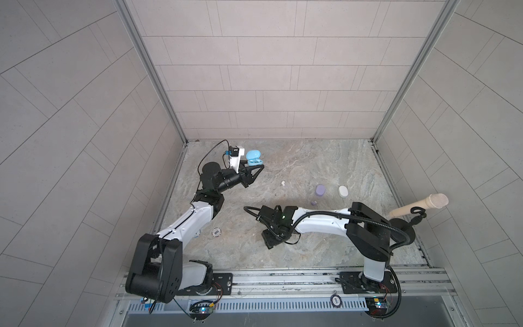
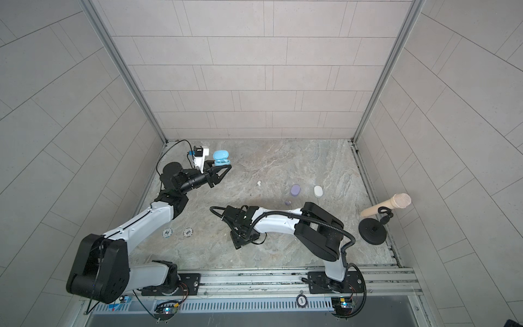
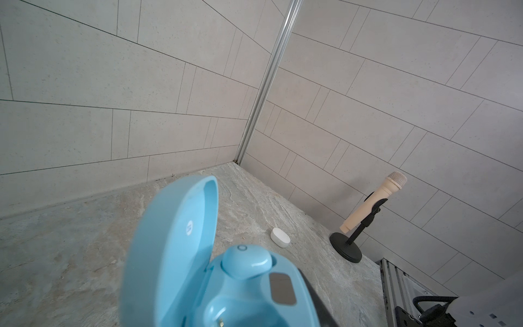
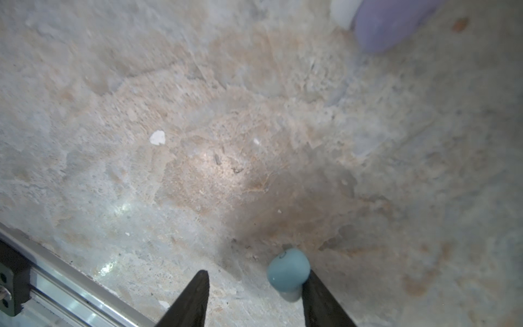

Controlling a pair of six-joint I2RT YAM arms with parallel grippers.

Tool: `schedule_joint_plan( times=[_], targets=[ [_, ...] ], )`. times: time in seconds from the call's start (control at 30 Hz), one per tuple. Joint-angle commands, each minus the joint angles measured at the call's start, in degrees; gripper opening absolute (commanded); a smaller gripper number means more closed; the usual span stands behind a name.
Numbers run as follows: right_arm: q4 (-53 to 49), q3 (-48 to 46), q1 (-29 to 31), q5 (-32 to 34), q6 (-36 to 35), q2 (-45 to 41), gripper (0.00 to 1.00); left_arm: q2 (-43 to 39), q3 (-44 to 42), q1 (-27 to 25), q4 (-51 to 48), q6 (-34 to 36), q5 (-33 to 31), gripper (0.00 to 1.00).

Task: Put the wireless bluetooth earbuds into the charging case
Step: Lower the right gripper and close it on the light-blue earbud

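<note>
Clamped in left jaws at far left: open blue charging case, 1 blue earbud seated inside. At near centre, right jaws released, loose blue earbud touching 1 of them.

I find the table stone-like: mottled grey and tan, rough-grained, matt with faint patches of sheen. The walls look like matt, speckled tile panels. The corner post and rail are bright brushed metal. The blue case is smooth satin plastic, and the bud seated in it shows a glossy highlight. The other bud reads smooth but duller.

- Right fingers: black, matt.
- White case: smooth plastic, slight gloss.
- Lilac case: blurred, finish unclear.
- Mic: beige, matt.
- Stand: matt black.
</note>
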Motion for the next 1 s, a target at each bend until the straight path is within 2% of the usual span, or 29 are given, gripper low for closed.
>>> schedule_joint_plan(
  times=[0.0, 0.23, 0.4, 0.67, 0.97],
  targets=[
    [-3.14, 2.08, -0.08, 2.58, -2.17, 1.92, 0.57, 0.08, 0.01, 0.29, 2.05, -0.43, 0.79, 0.00],
    [-2.73, 4.12, -0.36, 1.60, -3.34, 2.89, 0.57, -0.10, 0.01, 0.35, 2.00, -0.42, 0.89, 0.00],
    [-5.62, 4.75, -0.36, 6.26, -2.99, 2.08, 0.56, -0.19, -0.08, 0.32, 2.09, -0.52, 0.98, 0.00],
    [-3.86, 3.03, -0.10, 7.98, 1.98, 0.41, 0.48, -0.29, -0.12, 0.30, 1.87, -0.43, 0.88, 0.00],
    [-3.87, 3.38, 0.18, 7.33, 2.98, 0.77, 0.38, -0.62, -0.17, 0.31, 1.59, -0.32, 0.89, 0.00]
  ],
)
